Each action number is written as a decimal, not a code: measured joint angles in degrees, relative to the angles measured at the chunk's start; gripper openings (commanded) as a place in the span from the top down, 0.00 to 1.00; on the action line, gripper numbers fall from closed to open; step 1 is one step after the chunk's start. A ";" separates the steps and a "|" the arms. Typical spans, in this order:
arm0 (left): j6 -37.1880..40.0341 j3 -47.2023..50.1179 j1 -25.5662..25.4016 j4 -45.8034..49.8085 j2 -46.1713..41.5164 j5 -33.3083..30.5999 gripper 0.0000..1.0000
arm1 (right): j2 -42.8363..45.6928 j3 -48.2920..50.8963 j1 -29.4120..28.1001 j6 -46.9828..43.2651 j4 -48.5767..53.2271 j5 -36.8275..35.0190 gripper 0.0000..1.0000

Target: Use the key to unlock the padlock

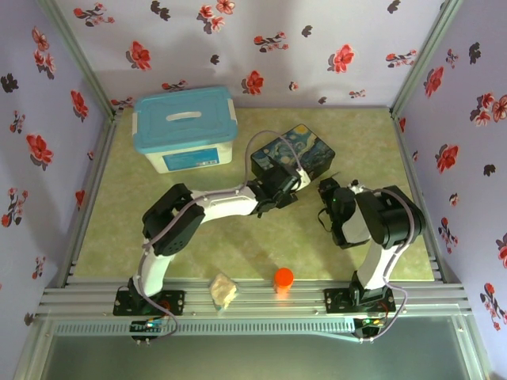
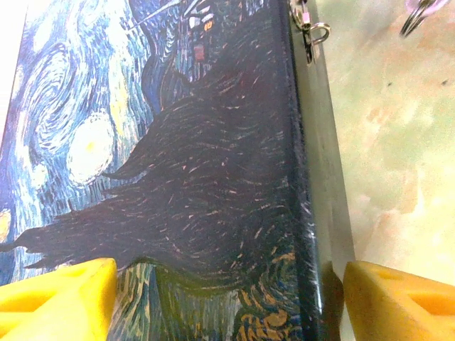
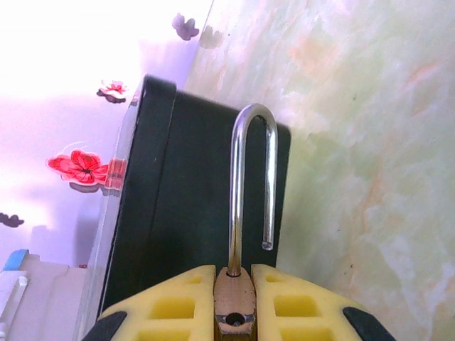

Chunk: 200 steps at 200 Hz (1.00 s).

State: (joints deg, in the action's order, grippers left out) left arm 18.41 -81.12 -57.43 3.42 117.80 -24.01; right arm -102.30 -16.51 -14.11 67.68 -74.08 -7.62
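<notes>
a: right hand (image 3: 233,275), the yellow-fingered one?
b: clamped tight on a tiny padlock (image 3: 234,298) with a pale brass body and a thin silver u-shaped shackle. pinched by the body between both fingers, held upright.
a: and the shackle?
b: standing straight up out of the hand. seated in the body by one leg only, with the other leg's tip hanging free a little above the finger on that side.
a: where, exactly?
b: just beside the dark side wall of a rectangular tin (image 3: 185,213) with a swirling blue night-sky painting on its lid, near the middle of the pale green marbled table (image 3: 355,142). touching the tin or not, cannot tell.
a: left hand (image 2: 227,302)?
b: spread wide, gripping nothing. poised low over the tin, with one yellow finger above the painted lid and the other out past the tin's edge, over the table.
a: anything small nearby?
b: a little silver metal loop (image 2: 313,32) at the far end of that edge. too small to tell more.
a: elsewhere?
b: a white plastic box with a light blue lid (image 1: 186,131) at the far left, next to the tin. a small orange cap (image 1: 283,277) and a crumpled beige scrap (image 1: 223,290) at the near edge, between the arm bases, well apart from both hands.
</notes>
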 measured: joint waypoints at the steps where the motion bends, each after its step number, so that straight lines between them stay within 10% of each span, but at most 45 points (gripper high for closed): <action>1: 0.00 0.07 0.00 0.00 -0.02 -0.02 0.19 | 0.11 0.00 0.00 0.00 0.28 0.07 0.92; 85: 1.38 8.44 6.23 3.74 -7.43 -1.92 0.08 | 20.46 -8.35 0.31 -15.26 40.61 19.47 0.91; 200: -6.27 17.14 7.19 4.39 -16.92 -3.17 0.02 | 17.46 -18.75 0.28 -34.05 78.82 37.86 0.89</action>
State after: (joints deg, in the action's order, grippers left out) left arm 12.14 -63.99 -50.24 7.81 100.88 -27.18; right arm -84.84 -35.27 -13.82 33.63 4.73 30.24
